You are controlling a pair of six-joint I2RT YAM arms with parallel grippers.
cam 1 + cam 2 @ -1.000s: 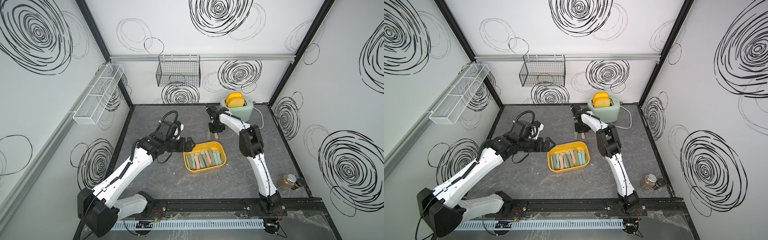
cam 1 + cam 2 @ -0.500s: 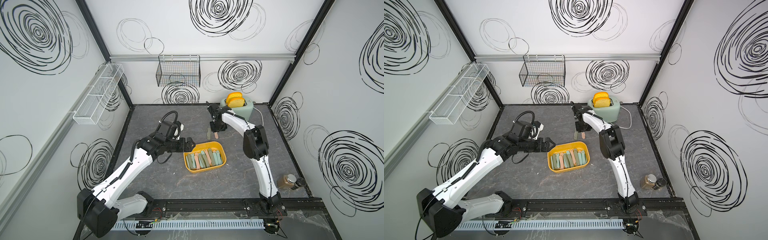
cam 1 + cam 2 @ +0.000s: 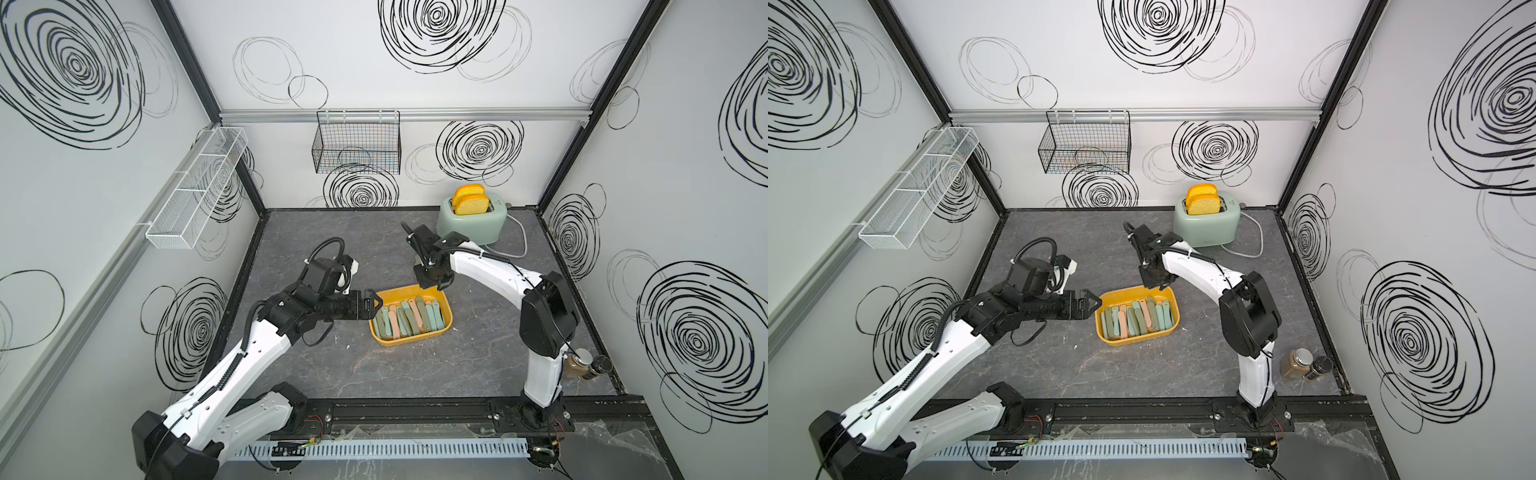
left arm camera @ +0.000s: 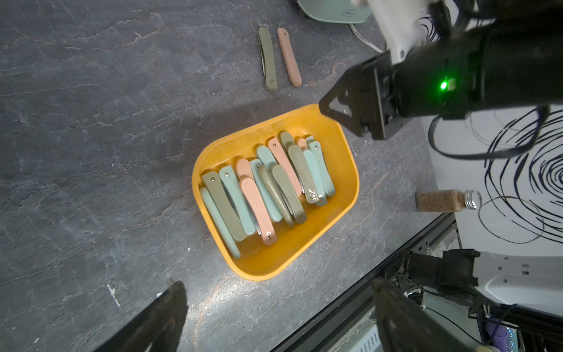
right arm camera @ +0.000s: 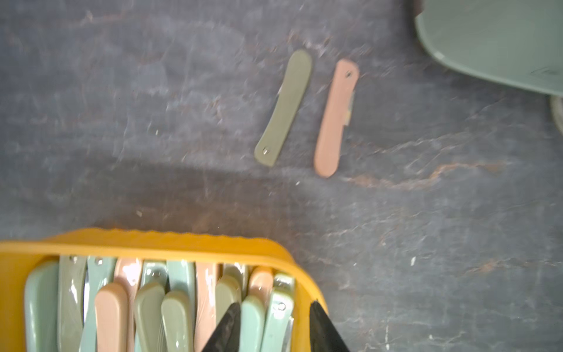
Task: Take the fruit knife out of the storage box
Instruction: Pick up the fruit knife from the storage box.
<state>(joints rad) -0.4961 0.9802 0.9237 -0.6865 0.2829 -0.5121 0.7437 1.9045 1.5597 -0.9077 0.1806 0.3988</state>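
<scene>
Left wrist view shows the storage box (image 4: 347, 170) on the bench (image 4: 91, 122), packed with folded fruit knives (image 4: 259, 195) beneath the right gripper (image 4: 344, 117); two knives (image 4: 278, 58) already lie out beyond its fingers. Those fingers (image 5: 227, 329) stand partly apart and empty above the box's corner, and the left gripper (image 3: 372, 305), fingers wide apart, waits just beside the box, so most of the job remains.

Left gripper (image 3: 376, 305) fingers (image 4: 158, 317) spread wide, right gripper (image 5: 272, 329) fingers partly apart, empty
</scene>
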